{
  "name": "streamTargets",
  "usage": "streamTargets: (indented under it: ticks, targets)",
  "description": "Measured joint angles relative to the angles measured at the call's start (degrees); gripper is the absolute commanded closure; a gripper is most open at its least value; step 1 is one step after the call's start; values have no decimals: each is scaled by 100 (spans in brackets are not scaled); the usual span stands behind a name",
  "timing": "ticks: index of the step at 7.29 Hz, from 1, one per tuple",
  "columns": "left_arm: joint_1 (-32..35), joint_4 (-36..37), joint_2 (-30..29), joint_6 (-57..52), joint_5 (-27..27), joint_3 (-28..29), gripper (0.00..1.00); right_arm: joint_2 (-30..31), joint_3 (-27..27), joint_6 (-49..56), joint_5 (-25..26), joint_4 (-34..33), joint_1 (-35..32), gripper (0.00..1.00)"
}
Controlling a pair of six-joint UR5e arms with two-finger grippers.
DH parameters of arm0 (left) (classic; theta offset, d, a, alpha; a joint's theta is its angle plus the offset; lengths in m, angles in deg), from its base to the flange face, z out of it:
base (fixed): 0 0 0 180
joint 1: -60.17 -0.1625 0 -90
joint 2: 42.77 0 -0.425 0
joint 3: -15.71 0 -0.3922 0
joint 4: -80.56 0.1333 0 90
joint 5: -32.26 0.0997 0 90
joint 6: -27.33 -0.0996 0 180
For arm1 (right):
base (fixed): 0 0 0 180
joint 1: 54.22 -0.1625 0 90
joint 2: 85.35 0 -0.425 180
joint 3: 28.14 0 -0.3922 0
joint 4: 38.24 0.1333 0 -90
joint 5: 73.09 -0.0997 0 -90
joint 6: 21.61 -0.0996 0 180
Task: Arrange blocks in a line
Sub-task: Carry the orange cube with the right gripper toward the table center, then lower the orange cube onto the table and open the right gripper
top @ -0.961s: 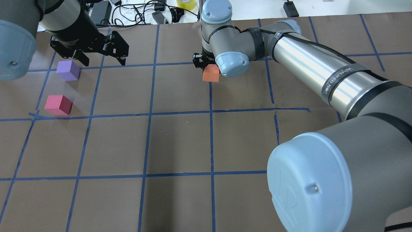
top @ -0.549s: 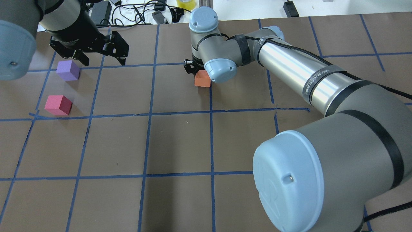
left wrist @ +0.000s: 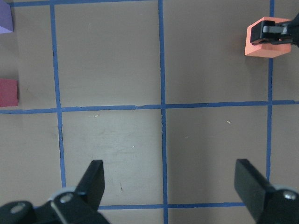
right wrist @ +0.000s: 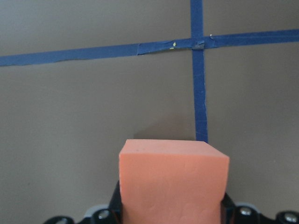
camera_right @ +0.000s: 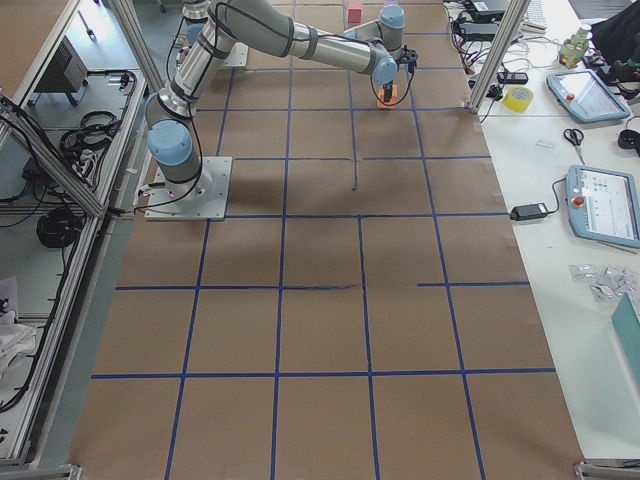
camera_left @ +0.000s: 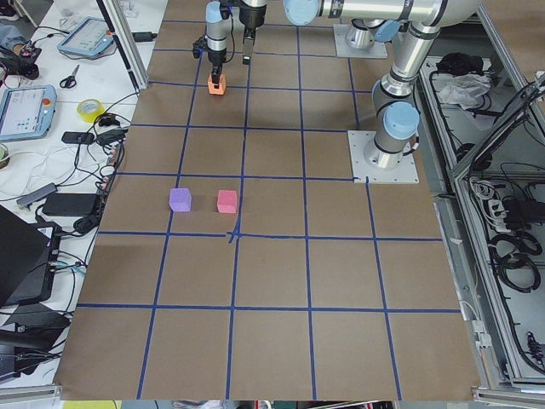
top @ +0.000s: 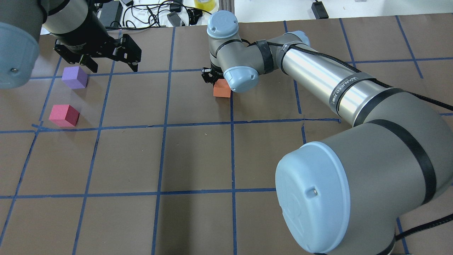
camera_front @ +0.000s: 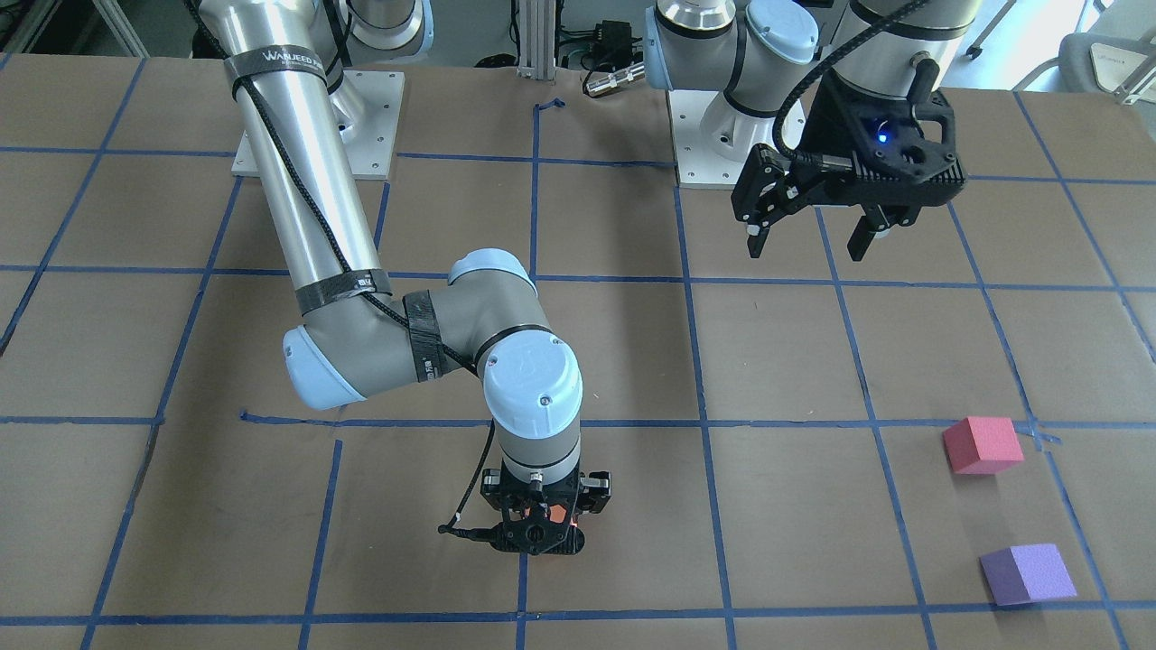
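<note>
My right gripper (top: 213,75) is shut on the orange block (top: 222,89) and holds it low over the brown table, beside a blue tape line. The block fills the bottom of the right wrist view (right wrist: 173,179), and I cannot tell whether it touches the table. The purple block (top: 74,77) and the pink-red block (top: 64,115) sit apart on the table at the far left. My left gripper (top: 113,66) is open and empty, hovering high over the table. The left wrist view shows the orange block (left wrist: 266,37) far off.
A blue tape grid (top: 231,122) covers the table. Cables, adapters and a yellow tape roll (top: 204,3) lie past the far edge. My right arm's elbow (top: 332,198) fills the near right.
My right arm has moved left and slightly down with the orange block, slowing in the last half second. The left arm and the other two blocks have not moved.
</note>
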Motion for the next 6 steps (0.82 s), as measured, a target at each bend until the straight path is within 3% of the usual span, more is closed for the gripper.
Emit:
streamTargets:
  ticks: [1,4,6]
  targets:
    - [0,-2,3,-17,6,0,0,-12,11,-28,-2,-77,0,0]
    - [0,-8,16,-74,21,-43,0,29,35,-95,-7,-283,0,0]
    - [-4,-5,37,-80,17,-84,0,364,22,-73,-15,-34,28,0]
